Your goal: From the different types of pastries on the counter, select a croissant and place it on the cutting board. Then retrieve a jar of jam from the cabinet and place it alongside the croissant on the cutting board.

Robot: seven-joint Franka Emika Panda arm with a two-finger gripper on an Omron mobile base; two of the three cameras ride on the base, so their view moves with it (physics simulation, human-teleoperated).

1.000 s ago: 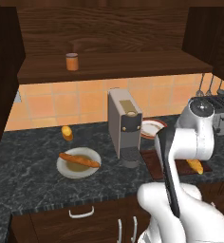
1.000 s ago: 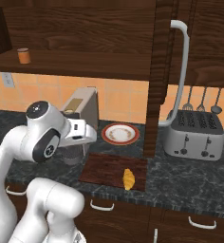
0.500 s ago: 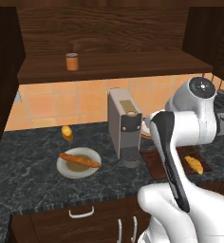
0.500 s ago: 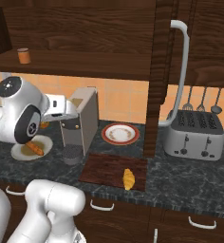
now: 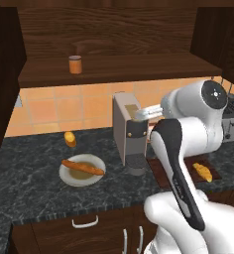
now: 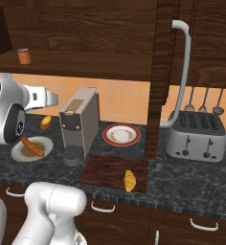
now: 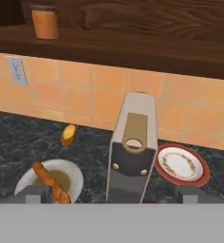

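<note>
The cabinet (image 5: pixel 119 69) spans the wall above the tabletop (image 6: pixel 191 184), its broad shelf carrying the jar of jam (image 5: pixel 75 64) toward the left. Below we see the grey coffee machine (image 6: pixel 79 122), then the cutting board (image 6: pixel 116 171) just right of it with the croissant (image 6: pixel 129 180) lying near its front right corner. A white plate (image 5: pixel 82 170) holds the long brown stick (image 5: pixel 83 167); the red-rimmed plate (image 7: pixel 182 164) sits behind the board, the small bun (image 5: pixel 69 138) near the tiles. Our jaws hang at about the height of the coffee machine's top, facing forward and down toward it; we cannot tell their state
</note>
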